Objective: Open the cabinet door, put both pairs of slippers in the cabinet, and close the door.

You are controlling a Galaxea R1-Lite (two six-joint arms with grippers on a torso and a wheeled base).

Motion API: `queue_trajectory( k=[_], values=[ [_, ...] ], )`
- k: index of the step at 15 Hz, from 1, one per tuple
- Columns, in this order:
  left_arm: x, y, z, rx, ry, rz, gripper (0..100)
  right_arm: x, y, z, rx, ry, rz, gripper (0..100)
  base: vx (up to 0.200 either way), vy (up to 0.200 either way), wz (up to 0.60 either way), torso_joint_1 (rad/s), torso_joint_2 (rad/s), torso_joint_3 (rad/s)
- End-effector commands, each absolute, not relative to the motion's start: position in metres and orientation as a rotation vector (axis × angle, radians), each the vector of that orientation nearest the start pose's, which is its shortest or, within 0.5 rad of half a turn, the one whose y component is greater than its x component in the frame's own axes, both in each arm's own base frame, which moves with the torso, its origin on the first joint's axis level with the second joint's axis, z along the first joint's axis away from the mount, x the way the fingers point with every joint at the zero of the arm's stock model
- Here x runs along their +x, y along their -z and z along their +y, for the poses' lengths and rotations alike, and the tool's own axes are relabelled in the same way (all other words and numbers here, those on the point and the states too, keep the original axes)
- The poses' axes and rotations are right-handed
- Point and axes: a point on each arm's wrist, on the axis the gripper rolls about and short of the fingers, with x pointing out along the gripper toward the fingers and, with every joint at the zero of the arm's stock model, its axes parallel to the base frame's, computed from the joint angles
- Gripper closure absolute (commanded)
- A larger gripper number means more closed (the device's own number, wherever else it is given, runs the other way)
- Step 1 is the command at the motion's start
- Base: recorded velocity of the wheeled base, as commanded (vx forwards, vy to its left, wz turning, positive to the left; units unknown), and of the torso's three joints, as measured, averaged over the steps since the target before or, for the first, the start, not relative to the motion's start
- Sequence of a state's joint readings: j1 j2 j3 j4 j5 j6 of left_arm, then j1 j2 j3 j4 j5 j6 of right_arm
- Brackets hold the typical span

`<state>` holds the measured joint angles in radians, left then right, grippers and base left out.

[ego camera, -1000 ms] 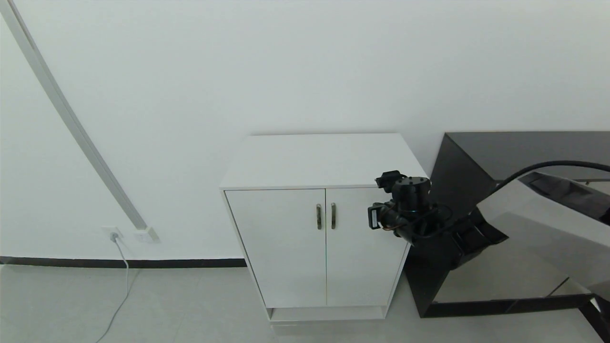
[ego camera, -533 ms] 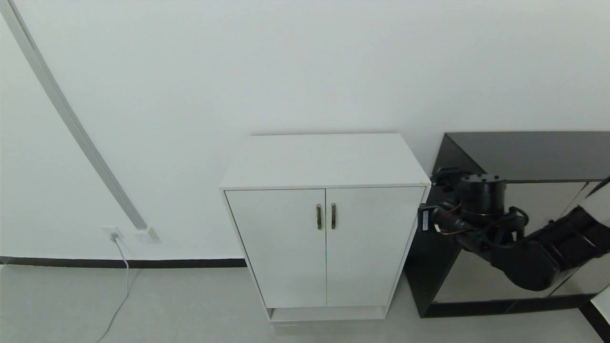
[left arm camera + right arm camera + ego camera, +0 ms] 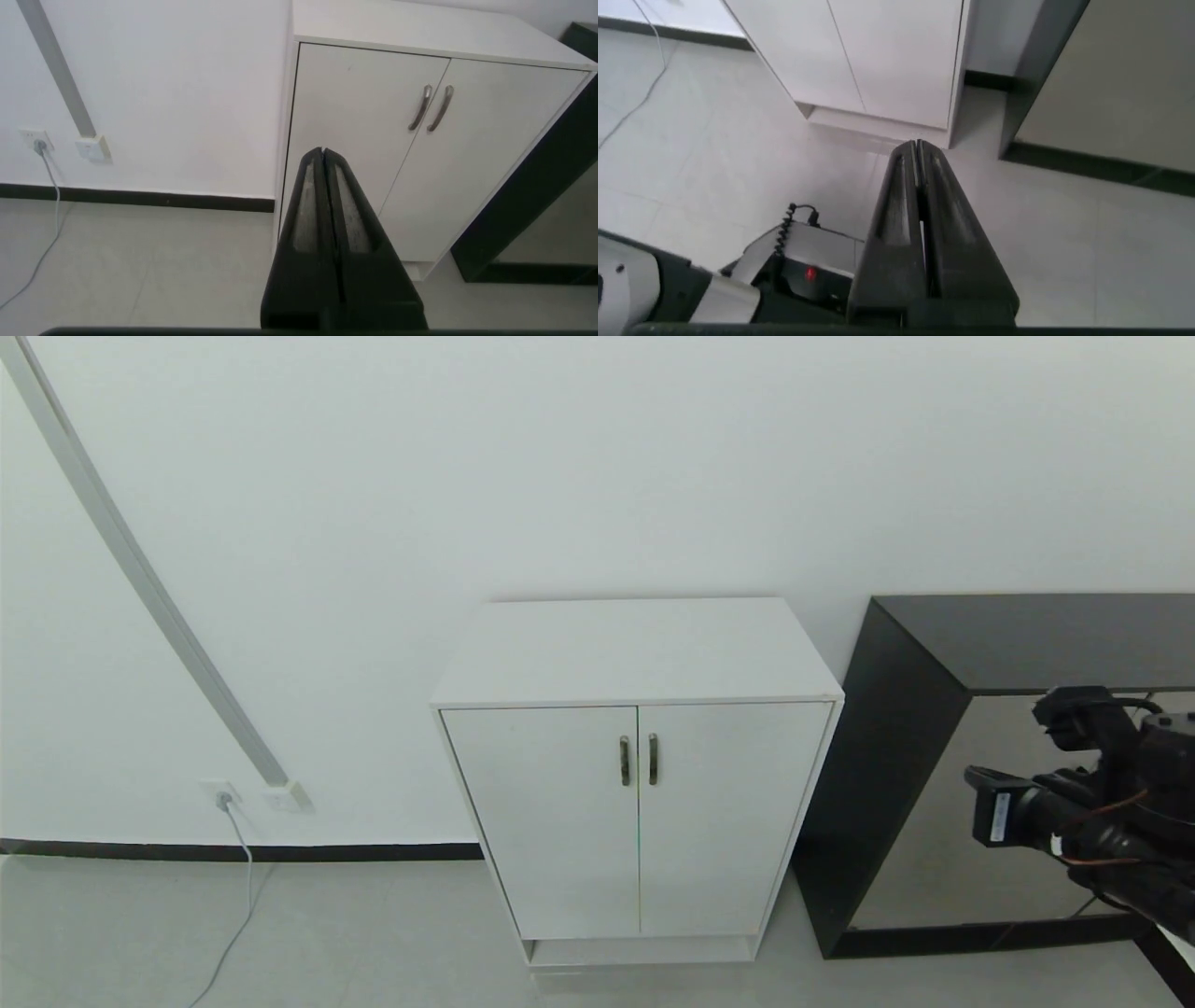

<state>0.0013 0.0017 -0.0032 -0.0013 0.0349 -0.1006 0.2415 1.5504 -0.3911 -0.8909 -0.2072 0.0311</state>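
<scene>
Head view first: the white cabinet (image 3: 635,653) stands on the floor (image 3: 373,933) with its back against the wall (image 3: 560,457). Its two doors (image 3: 551,821) are both shut flush, and their two slim metal handles (image 3: 625,761) stand upright side by side at the centre seam. A small gap away from its right side is a black unit (image 3: 896,728) with a glossy, reflective front. The right arm (image 3: 1102,803) juts in from the right edge, in front of that glossy panel and well apart from the white cabinet.

To the left, a pale conduit (image 3: 140,569) runs slantwise down the wall to a socket (image 3: 222,795) near the skirting. A grey cable (image 3: 245,887) hangs from the socket down onto the floor.

From the left wrist view, the left gripper (image 3: 323,151) has its two fingers pressed together with nothing between them. It sits in the air in front of the cabinet's left door, well short of it.

From the right wrist view, the right gripper (image 3: 919,145) is likewise closed tight and empty. It points down at the floor tiles just in front of the cabinet's bottom right corner.
</scene>
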Motion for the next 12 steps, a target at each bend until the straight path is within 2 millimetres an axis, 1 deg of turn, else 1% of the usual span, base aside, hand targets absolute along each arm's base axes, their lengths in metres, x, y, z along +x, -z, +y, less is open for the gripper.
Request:
queue_trajectory(
  k=[1, 6, 12],
  values=[
    [-0.023, -0.077, 0.001, -0.101, -0.037, -0.003, 100, 0.185, -0.15, 0.039, -0.017, -0.023, 0.214, 100, 0.0, 0.0, 0.0, 0.0, 0.0, 0.0],
    [-0.023, -0.077, 0.001, -0.101, -0.037, -0.005, 100, 0.143, -0.142, 0.029, -0.015, -0.022, 0.199, 100, 0.0, 0.0, 0.0, 0.0, 0.0, 0.0],
    [-0.023, -0.077, 0.001, -0.101, -0.037, -0.005, 100, 0.102, -0.131, 0.019, -0.016, -0.023, 0.203, 100, 0.0, 0.0, 0.0, 0.0, 0.0, 0.0]
  ],
)
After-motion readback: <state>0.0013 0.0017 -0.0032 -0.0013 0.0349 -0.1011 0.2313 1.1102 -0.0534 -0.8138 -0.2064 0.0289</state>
